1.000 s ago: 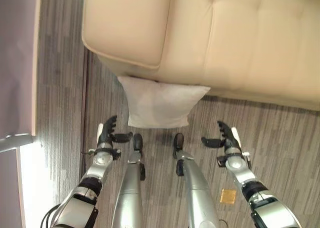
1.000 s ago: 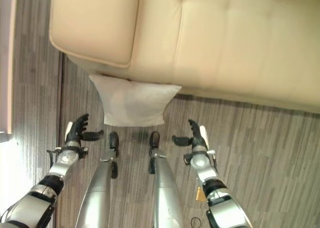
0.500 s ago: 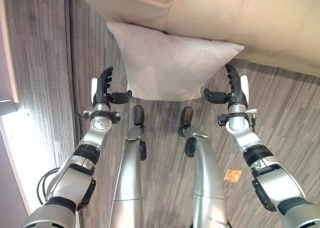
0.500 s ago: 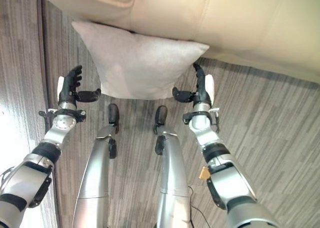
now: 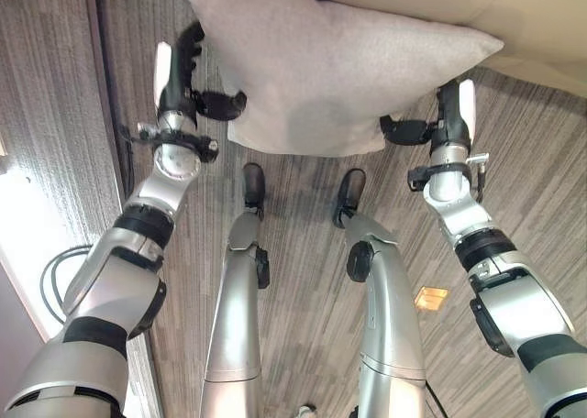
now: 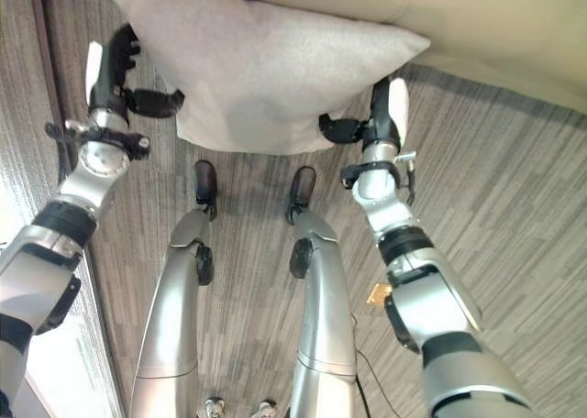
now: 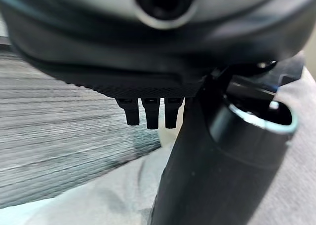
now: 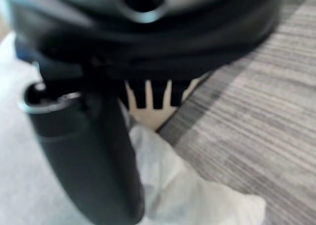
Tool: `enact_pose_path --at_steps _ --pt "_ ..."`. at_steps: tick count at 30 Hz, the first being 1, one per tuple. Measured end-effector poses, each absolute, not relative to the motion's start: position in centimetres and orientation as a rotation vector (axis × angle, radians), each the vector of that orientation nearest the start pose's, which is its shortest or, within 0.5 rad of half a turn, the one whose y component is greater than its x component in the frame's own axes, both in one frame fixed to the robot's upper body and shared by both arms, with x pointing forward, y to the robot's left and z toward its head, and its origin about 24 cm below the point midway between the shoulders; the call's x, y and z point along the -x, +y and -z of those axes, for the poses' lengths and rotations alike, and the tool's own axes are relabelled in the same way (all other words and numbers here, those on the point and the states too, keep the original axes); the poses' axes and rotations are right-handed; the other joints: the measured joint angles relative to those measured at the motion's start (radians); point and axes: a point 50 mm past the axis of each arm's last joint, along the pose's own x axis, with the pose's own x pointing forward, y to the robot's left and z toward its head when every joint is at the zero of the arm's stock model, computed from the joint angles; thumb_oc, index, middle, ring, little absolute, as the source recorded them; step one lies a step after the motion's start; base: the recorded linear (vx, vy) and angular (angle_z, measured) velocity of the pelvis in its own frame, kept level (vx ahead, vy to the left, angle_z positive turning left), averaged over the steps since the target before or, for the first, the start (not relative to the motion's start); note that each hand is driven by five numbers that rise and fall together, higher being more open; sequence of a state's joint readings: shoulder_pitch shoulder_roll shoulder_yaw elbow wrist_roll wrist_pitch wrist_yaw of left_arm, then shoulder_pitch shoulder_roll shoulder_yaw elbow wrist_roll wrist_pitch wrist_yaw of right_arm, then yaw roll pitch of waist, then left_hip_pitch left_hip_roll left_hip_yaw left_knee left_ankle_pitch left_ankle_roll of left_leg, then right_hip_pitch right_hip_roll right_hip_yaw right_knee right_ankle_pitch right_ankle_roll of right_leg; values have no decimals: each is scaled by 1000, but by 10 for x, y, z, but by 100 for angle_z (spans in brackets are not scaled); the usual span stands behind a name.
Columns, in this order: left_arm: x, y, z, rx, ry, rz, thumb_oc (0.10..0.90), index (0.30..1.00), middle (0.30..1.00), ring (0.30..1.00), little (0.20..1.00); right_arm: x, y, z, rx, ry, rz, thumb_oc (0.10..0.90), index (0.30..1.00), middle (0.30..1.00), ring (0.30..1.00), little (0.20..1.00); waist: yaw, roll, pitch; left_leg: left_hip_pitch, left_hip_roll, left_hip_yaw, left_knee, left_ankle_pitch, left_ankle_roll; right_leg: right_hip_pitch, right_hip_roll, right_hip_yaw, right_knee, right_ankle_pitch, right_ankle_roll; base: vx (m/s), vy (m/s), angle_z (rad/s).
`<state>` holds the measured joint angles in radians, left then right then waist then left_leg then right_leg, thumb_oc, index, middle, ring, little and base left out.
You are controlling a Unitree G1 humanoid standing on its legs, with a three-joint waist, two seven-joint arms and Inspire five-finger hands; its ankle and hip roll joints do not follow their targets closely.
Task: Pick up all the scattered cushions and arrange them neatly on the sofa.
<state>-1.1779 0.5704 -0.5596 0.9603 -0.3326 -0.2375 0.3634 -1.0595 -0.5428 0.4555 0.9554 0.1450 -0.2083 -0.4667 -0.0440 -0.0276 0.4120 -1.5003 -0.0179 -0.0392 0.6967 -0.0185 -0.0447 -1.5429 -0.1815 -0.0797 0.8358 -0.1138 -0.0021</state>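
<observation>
Left hand (image 5: 180,79) and right hand (image 5: 447,125), fingers uncurled, flank the cushion (image 5: 330,74) lying crosswise between them, against the sofa (image 5: 514,24)

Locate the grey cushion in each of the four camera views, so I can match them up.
Left eye view: the grey cushion fills the upper middle, between the left hand and the right hand.
Right eye view: upper middle, shifted slightly leftward.
Left wrist view: grey cloth past the thumb.
Right wrist view: grey cloth beside the thumb.
Shared landmark: the striped grey floor.
</observation>
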Motion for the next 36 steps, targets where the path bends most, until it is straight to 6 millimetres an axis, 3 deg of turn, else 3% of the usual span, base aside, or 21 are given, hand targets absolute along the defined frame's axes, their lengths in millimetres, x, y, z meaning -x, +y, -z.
enact_pose_path --at_steps 14,18,23,24,25,26,27,28,36 --pt "-409 181 -259 -590 -492 -160 800 900 900 900 900 -405 -207 -231 714 -430 292 800 900 900 900 900 3 0 0 -46 0 2 19 -1 0 -47 1 5 16 0 1 0 0 0" --pt "-409 179 -264 -545 -498 -160 800 900 900 900 900 -404 -198 -238 672 -460 270 800 900 900 900 900 1 0 0 -61 2 4 19 -1 0 -67 5 8 17 0 1 0 0 0" --pt "-409 174 -264 -405 -495 -154 800 900 900 900 900 -405 -183 -239 479 -464 258 800 900 900 900 900 1 0 0 -68 2 10 17 -1 -1 -79 8 13 18 1 0 0 0 0" --pt "-408 174 -262 -369 -490 -151 800 900 900 900 900 -405 -181 -239 446 -463 256 557 535 535 535 535 1 0 0 -68 2 11 18 -2 -2 -79 9 13 18 1 0 0 0 0" --pt "-407 173 -261 -324 -491 -149 800 900 900 900 900 -404 -179 -240 418 -468 252 502 453 453 453 453 1 0 0 -68 3 14 18 -2 -2 -81 10 16 18 1 0 0 0 0" --pt "-406 172 -258 -292 -488 -145 800 900 900 900 900 -403 -178 -241 402 -477 248 400 300 300 300 300 1 0 0 -68 3 18 18 -3 -2 -84 11 20 20 2 1 0 0 0" --pt "-406 172 -256 -252 -481 -148 557 535 535 535 535 -403 -176 -242 396 -480 245 400 300 300 300 300 1 0 0 -68 3 22 18 -3 -2 -87 12 26 21 3 2 0 0 0" --pt "-405 171 -254 -220 -480 -145 400 300 300 300 300 -402 -176 -242 388 -485 245 400 300 300 300 300 1 0 0 -68 3 25 18 -3 -2 -90 12 31 23 3 3 0 0 0" --pt "-398 177 -242 -66 -469 -167 400 300 300 300 300 -396 -175 -238 358 -505 227 400 300 300 300 300 4 1 1 -71 18 31 31 -6 -6 -96 24 34 32 6 -1 -10 -4 -1"
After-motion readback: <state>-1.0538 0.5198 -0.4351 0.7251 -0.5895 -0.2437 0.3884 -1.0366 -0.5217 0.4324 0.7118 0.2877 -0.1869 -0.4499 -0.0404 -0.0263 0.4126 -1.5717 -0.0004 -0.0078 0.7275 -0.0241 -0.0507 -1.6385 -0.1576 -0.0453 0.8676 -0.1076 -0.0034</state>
